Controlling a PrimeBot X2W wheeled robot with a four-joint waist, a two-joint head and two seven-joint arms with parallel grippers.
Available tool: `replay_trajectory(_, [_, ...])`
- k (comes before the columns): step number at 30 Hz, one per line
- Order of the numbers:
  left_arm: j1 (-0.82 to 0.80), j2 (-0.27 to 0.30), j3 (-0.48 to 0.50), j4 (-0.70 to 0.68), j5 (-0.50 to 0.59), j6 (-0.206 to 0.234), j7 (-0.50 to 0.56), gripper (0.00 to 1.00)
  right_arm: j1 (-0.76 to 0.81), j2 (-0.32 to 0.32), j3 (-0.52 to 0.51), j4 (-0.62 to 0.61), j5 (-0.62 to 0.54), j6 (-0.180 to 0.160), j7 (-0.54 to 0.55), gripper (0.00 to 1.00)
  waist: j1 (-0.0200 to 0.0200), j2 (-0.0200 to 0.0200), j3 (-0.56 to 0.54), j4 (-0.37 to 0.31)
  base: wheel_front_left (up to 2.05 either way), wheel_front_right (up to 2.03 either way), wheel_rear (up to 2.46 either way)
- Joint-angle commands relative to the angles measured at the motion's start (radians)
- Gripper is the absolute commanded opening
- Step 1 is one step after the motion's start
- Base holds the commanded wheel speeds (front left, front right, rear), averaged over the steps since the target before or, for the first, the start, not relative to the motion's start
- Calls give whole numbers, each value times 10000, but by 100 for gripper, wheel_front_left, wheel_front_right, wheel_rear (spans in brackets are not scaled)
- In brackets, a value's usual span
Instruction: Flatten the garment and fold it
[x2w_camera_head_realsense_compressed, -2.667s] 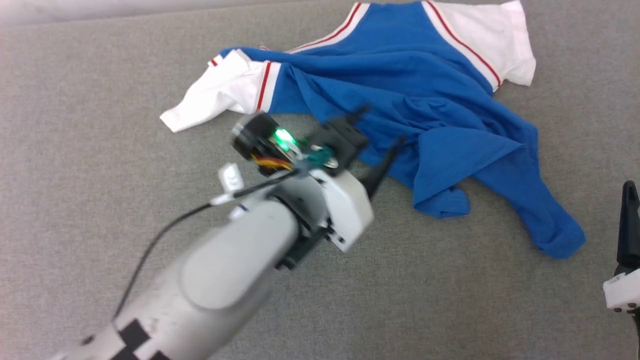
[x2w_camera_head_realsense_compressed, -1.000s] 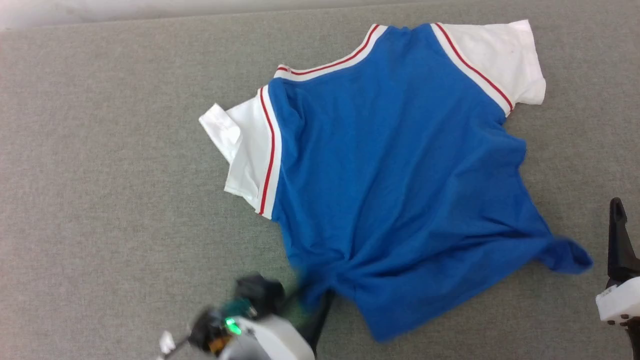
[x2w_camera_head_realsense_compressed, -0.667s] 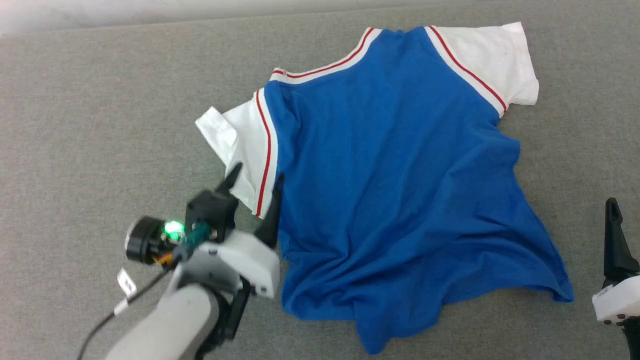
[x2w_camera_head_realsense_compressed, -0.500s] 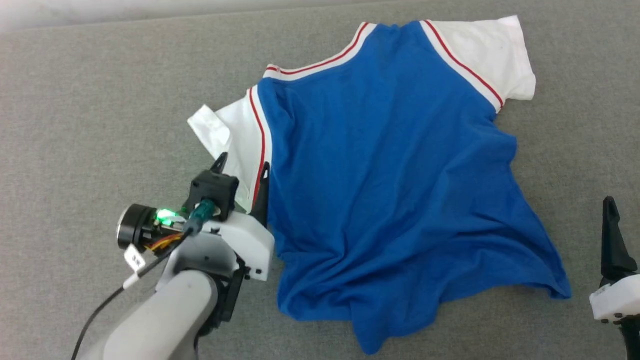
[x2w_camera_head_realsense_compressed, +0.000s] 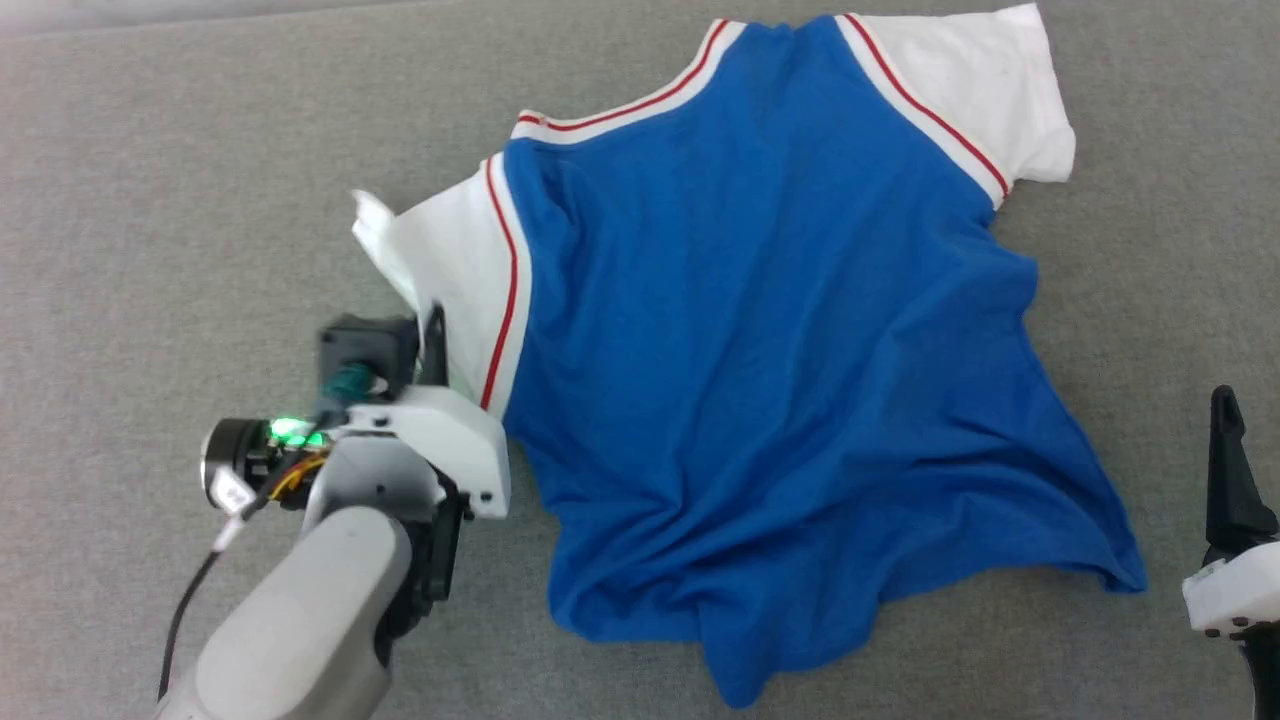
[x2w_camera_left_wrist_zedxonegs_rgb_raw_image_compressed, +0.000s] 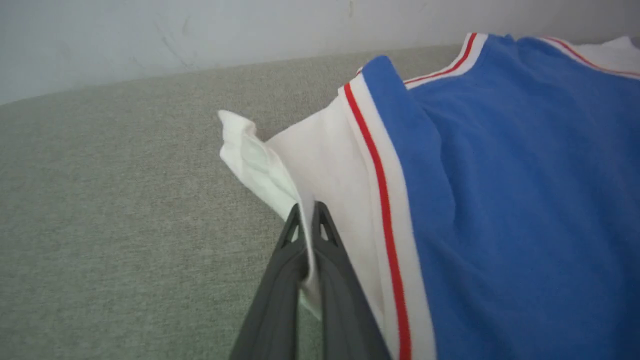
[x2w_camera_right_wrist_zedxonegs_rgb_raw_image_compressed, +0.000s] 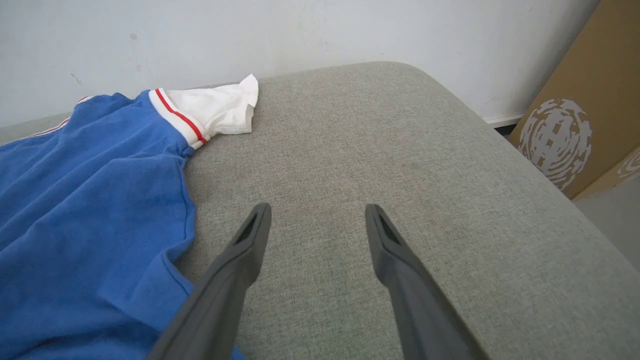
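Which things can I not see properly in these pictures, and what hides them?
- Head view: one finger of the left gripper is hidden behind its own camera housing.
- Head view: the right gripper is cut off by the right edge.
- All views: the underside of the garment is hidden by its own fabric, which lies on the grey surface.
- Right wrist view: the cardboard box is cut off by the right edge, so its print is incomplete.

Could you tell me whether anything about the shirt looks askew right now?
Yes: the shirt lies crooked, its hem rumpled, and the white sleeve pinched in the left claw is curled over at its edge.
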Motion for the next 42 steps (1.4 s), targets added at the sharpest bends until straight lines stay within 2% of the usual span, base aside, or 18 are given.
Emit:
replay_trajectory(1, [129, -139, 281, -226, -201, 78, -303, 0, -129, -12, -31, 3, -6, -9, -38, 100, -1, 1, -74, 95, 0, 0, 0])
replay_trajectory(6, [1153, -349, 1178, -919, -1040, 367, -1143, 2, -74, -12, -70, -14, -63, -9, 14, 100, -1, 1, -252, 317, 0, 0, 0])
replay_trajectory(8, [1780, -480, 1494, -1031, -1443, 502, -1374, 23, -35, -12, -56, -25, -55, -9, 38, 100, -1, 1, -306, 399, 0, 0, 0])
replay_trajectory(10, [2445, -655, 1777, -1028, -1902, 538, -1578, 27, 9, -12, -22, -40, -39, -9, 60, 100, -1, 1, -341, 448, 0, 0, 0])
replay_trajectory(13, [3311, -919, 2095, -907, -2491, 440, -1889, 25, 62, -12, -25, -64, -28, -9, 77, 100, -1, 1, -369, 522, 0, 0, 0])
replay_trajectory(15, [3688, -1072, 2254, -774, -2743, 369, -2110, 29, 99, -12, -34, -94, -45, -9, 96, 100, -1, 1, -382, 583, 0, 0, 0])
replay_trajectory(17, [3872, -1179, 2380, -716, -2862, 289, -2371, 48, 124, -12, -29, -120, -68, -9, 128, 100, -1, 1, -397, 632, 0, 0, 0])
replay_trajectory(18, [3892, -1225, 2471, -749, -2906, 244, -2525, 100, 134, -12, -28, -135, -81, -9, 146, 100, -1, 1, -411, 659, 0, 0, 0])
replay_trajectory(22, [3459, -923, 2633, -1110, -2564, 147, -2928, 100, 163, -12, -31, -230, -128, -9, 218, 100, -1, 1, -439, 760, 0, 0, 0])
replay_trajectory(25, [2665, -182, 2325, -1180, -1844, 87, -2570, 100, 152, -12, 36, -319, -165, -9, 284, 100, -1, 1, -368, 791, 0, 0, 0])
replay_trajectory(29, [1254, 602, 1779, -848, -1156, -243, -1511, 100, 51, -12, 132, -364, -185, -9, 303, 100, -1, 1, -131, 718, 0, 0, 0])
replay_trajectory(36, [-539, 1238, 1163, 243, -1240, -1135, 855, 100, -70, -12, 135, -370, -195, -9, 325, 100, -1, 1, 462, 461, 0, 0, 0])
replay_trajectory(42, [-991, 1710, 897, 712, -1337, -1051, 2659, 100, -128, -12, 145, -302, -102, -9, 247, 100, -1, 1, 811, 298, 0, 0, 0])
